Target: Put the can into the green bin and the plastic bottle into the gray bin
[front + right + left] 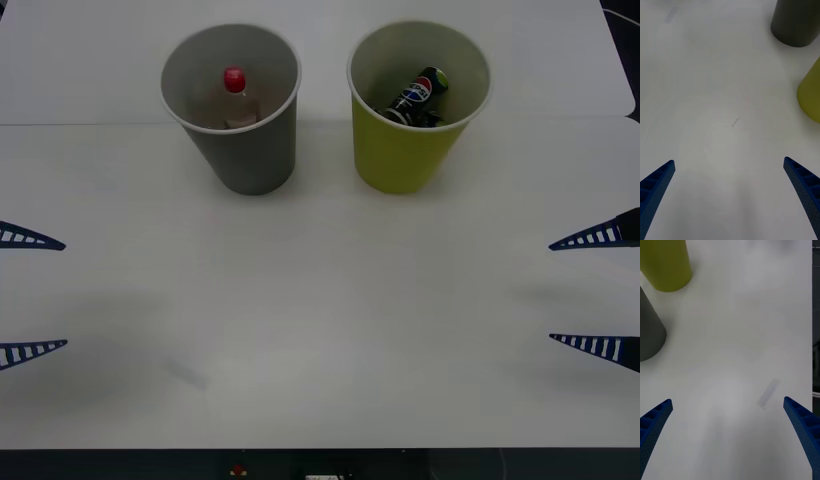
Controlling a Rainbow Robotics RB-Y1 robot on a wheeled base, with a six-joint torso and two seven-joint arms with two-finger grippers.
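we begin with the white table [320, 330], which spreads across the whole front view and carries everything else. on its far half stand the two bins, side by side and apart from each other, both upright with their mouths open toward us.

the gray bin [240, 150] stands on the left, the green bin [400, 150] on the right. in the right wrist view we see the gray bin's [795, 22] dark wall and a slice of the green bin's [810, 93] wall just beside it. in the left wrist view the green bin [666, 262] and the gray bin [649, 333] appear again at one edge, near each other.

next come our two grippers. the left gripper [30, 295] hovers at the left edge of the table, its blue ribbed fingers spread wide with nothing between them; the left wrist view shows the left gripper [730, 435] above bare tabletop. the right gripper [595, 295] sits at the right edge, likewise spread wide and holding nothing, and in its own view the right gripper [730, 195] is over bare table too. both are well apart from the bins.

inside the gray bin we see the plastic bottle [236, 95], its red cap pointing up. inside the green bin lies the can [418, 97], tilted against the wall, its logo facing up.
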